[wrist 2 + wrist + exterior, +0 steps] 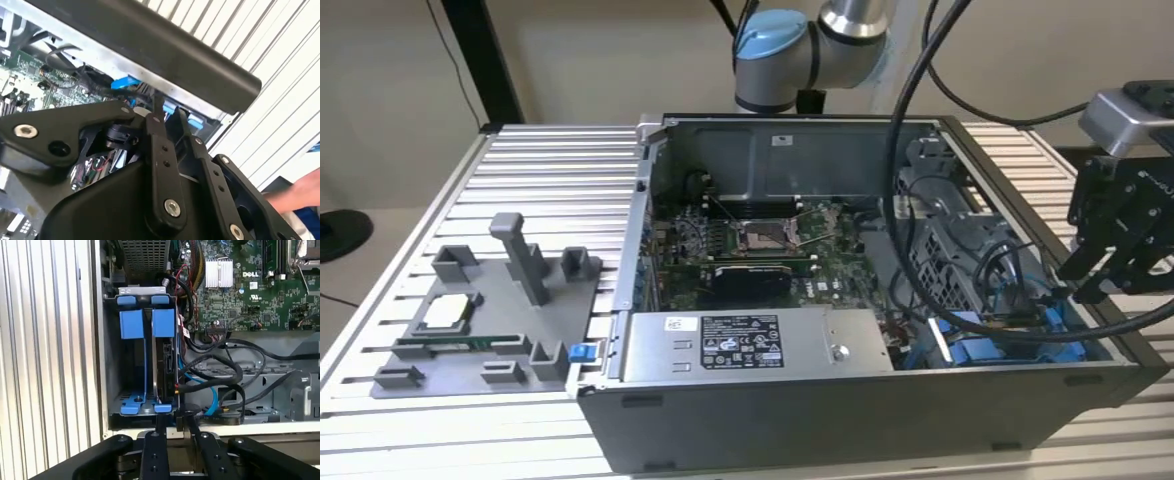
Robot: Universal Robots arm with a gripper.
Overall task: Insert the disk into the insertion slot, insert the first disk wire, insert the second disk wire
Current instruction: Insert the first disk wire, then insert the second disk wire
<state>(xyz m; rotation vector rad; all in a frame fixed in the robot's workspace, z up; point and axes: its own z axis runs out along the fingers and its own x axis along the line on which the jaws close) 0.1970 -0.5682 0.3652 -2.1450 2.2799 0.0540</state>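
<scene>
Hovering: blk gripper (175,419) at sheet-metal insertion slot (142,290) | blue-framed disk (166,365) seated | jaws: can't tell

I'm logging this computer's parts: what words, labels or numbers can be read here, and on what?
Power-supply box, pale label: print too small to read.
Motherboard, white maker's mark beside the heatsink: a brand name, left unquoted; other lettering too small.
Case back wall, small sticker: too small to read.
Disk, edge-on in the insertion slot: no print showing.
</scene>
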